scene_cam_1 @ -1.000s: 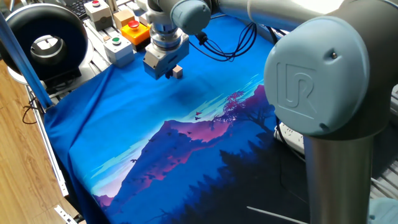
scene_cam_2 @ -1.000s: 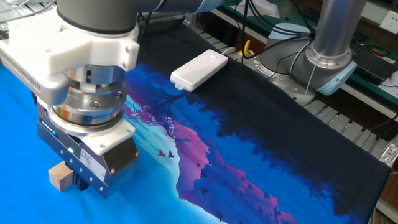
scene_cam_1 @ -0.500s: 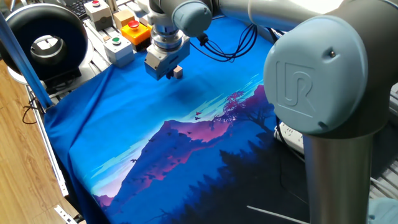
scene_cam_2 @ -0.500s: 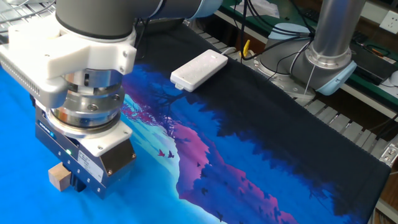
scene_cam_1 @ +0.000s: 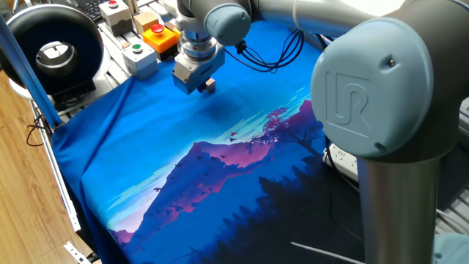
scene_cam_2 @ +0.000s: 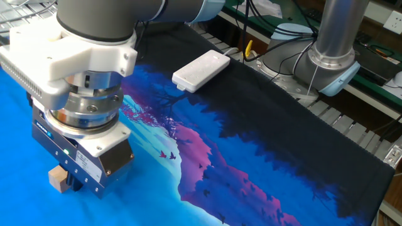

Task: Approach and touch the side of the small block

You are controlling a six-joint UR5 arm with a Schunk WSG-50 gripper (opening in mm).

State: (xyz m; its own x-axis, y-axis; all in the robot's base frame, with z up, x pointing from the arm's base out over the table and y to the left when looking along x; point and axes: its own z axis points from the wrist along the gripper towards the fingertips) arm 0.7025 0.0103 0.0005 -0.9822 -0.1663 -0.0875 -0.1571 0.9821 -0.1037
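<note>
The small block (scene_cam_1: pixel 210 85) is a tiny tan cube on the blue cloth at the far side of the table. It also shows in the other fixed view (scene_cam_2: pixel 58 179), low at the left. My gripper (scene_cam_1: pixel 198 89) points down right beside it, its dark fingertips (scene_cam_2: pixel 74 183) close against the block's side and seemingly touching it. The fingers look closed together and hold nothing. The gripper body hides part of the block in the other fixed view.
Boxes with a red button (scene_cam_1: pixel 112 9), another red button (scene_cam_1: pixel 158 35) and a green button (scene_cam_1: pixel 139 56) stand behind the cloth's far edge. A black ring device (scene_cam_1: pixel 51 44) sits at the far left. A white remote-like bar (scene_cam_2: pixel 201 70) lies on the cloth.
My gripper has shifted a little toward the block and now covers more of it in the other fixed view. The block has not visibly moved.
</note>
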